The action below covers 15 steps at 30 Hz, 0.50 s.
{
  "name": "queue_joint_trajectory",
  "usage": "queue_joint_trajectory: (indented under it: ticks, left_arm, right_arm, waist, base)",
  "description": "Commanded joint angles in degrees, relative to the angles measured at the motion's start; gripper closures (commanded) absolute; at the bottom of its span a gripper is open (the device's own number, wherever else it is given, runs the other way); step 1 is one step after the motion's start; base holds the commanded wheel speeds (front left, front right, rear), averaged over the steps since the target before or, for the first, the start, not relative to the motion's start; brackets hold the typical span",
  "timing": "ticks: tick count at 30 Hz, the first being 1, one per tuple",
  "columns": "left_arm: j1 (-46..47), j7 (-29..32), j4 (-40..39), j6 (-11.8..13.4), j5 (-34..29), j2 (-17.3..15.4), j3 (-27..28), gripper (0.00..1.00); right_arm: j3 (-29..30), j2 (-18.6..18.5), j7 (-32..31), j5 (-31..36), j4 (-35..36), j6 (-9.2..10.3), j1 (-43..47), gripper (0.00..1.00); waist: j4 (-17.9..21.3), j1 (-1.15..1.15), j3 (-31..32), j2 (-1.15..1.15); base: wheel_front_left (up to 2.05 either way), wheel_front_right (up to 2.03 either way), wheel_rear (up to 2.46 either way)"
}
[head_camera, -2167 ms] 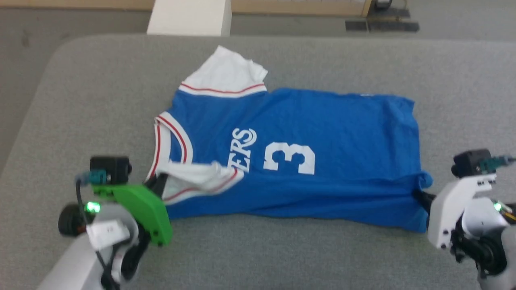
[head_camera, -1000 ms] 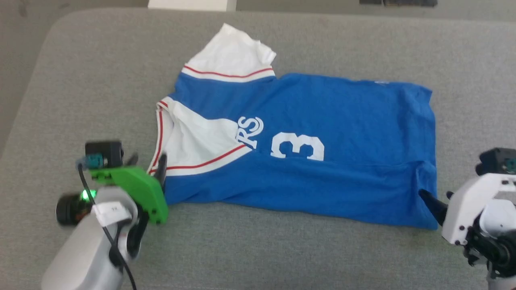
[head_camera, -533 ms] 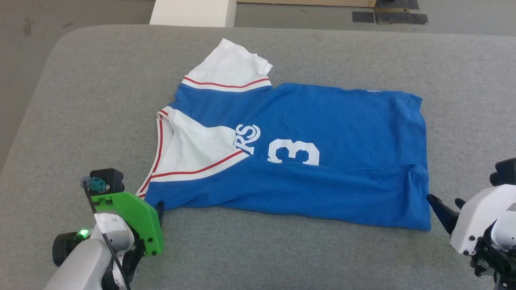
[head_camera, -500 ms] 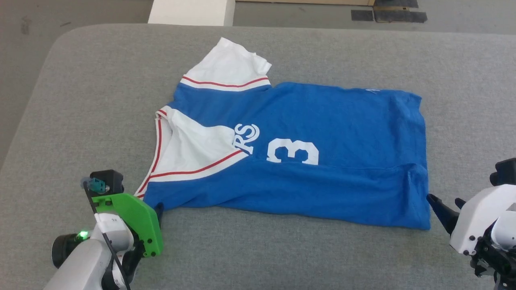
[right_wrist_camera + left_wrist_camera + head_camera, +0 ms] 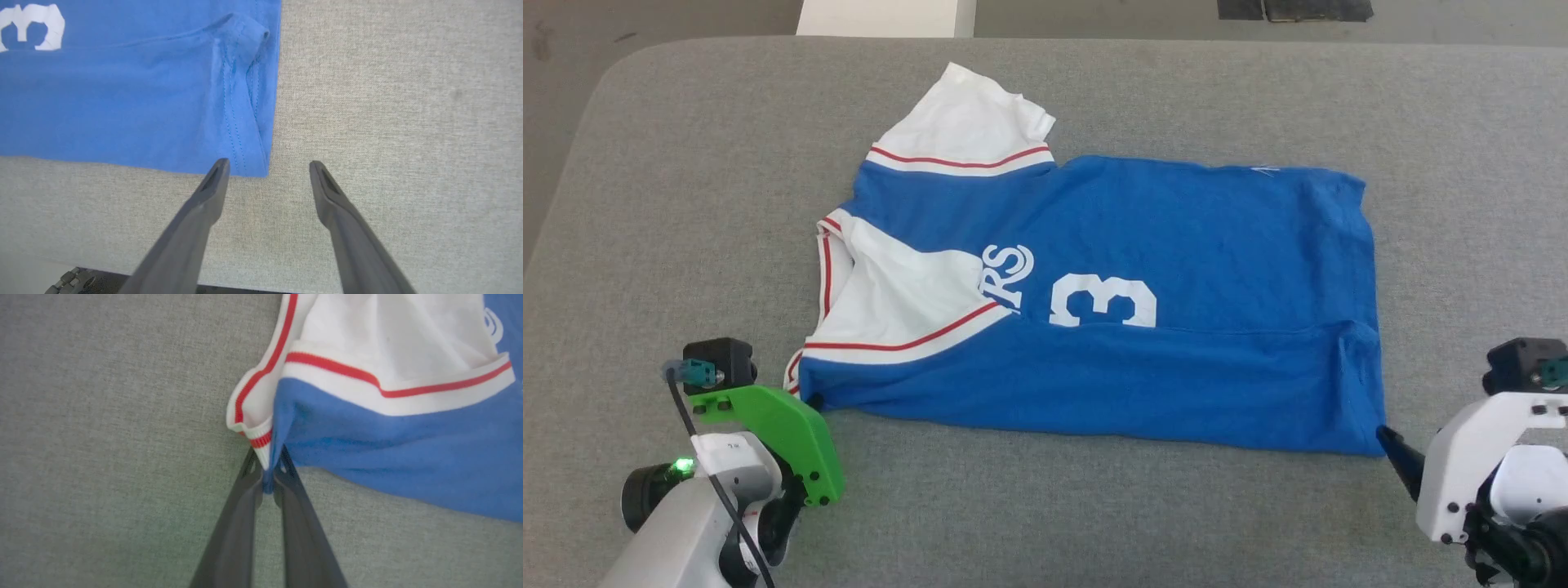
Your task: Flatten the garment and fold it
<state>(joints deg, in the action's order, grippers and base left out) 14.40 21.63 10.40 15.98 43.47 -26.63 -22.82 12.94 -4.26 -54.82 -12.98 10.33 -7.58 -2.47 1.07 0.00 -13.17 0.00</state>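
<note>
Found the lettering on the T-shirt [image 5: 1111, 359] partly covered by the near sleeve [image 5: 907, 302], white and folded over the chest. Read only "RS" beside the numeral 3 [image 5: 1103, 300], itself clipped along its lower edge by a fold of blue cloth. Noted the left hand [image 5: 267, 473] largely masked by its green bracket [image 5: 784, 429] in the head view. Confirmed it in the wrist view as pinched narrow on the shirt's 8 o'clock corner, gripping red-striped trim and blue cloth. Recorded the right hand [image 5: 267, 167] standing wide, holding nothing, one fingertip at the 4 o'clock hem corner; contact not determinable. Located the shirt at the centre of the grey counter [image 5: 686, 204]: royal blue, mostly flat, collar toward 9 o'clock, hem toward 3 o'clock, far sleeve [image 5: 968, 122] at 11 o'clock.
</note>
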Motion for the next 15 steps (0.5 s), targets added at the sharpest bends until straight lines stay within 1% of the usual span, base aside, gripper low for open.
queue_joint_trajectory:
  ticks: [1, 8, 15]
  left_arm:
    - [-0.7, -0.5, -1.3, 0.6, 0.0, -0.2, 0.4, 1.00]
    - [-2.8, -0.4, -9.5, 2.5, -0.6, -1.4, 0.6, 1.00]
    - [-4.2, -0.2, -12.3, 3.5, -0.6, -1.0, 0.1, 1.00]
  right_arm:
    - [-0.4, -0.1, -0.3, 1.6, -0.5, 0.09, 0.4, 0.00]
    - [-2.4, 0.3, 1.5, 7.6, -5.6, 0.09, -2.3, 0.00]
    - [-6.3, -0.6, 3.8, 10.0, -12.6, 0.09, -4.2, 0.00]
  waist:
    - [-0.1, 0.00, 0.0, 0.00]
    - [-1.3, 0.00, -1.4, 0.00]
    - [-1.9, 0.00, -2.5, 0.00]
  base:
    - [0.00, 0.00, 0.00]
    - [0.00, 0.00, 0.00]
    - [0.00, 0.00, 0.00]
